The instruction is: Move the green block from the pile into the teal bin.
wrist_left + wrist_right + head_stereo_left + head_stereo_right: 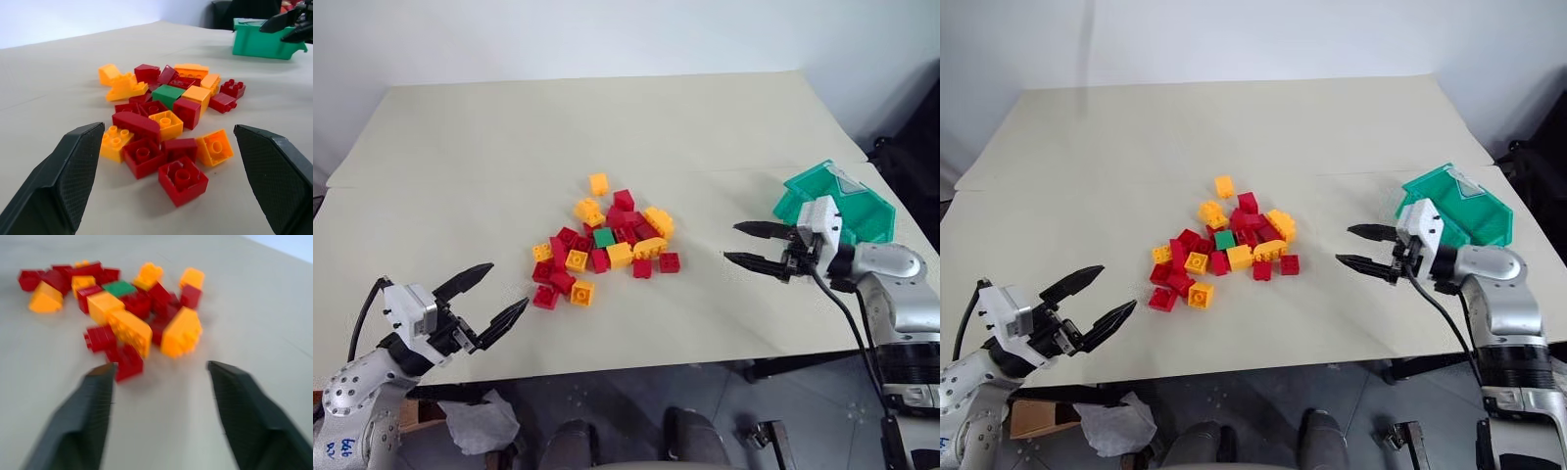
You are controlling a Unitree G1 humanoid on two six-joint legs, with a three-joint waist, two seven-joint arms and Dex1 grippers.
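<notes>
No text, label, brand or number can be read clearly anywhere; blue marks on the left forearm [350, 446] look like handwritten digits, only partly legible.

both the left hand [493, 299] and right hand [748, 246] are spread, empty.

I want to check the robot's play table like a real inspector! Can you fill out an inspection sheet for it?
Surface: pale beige flat table, with a seam line across it.
Job's things: small green studded plastic brick sits in the loose pile of red and yellow-orange studded plastic bricks; teal plastic bin with sloped front stands at the table's right edge.
Clutter: crumpled pale paper on the floor.
Grippers: left end effector open, empty, near the front edge; right end effector open, empty, beside the bin, pointing at the pile.
Cables: black cable along the right arm; another at the left wrist.
Surroundings: white wall behind.
</notes>
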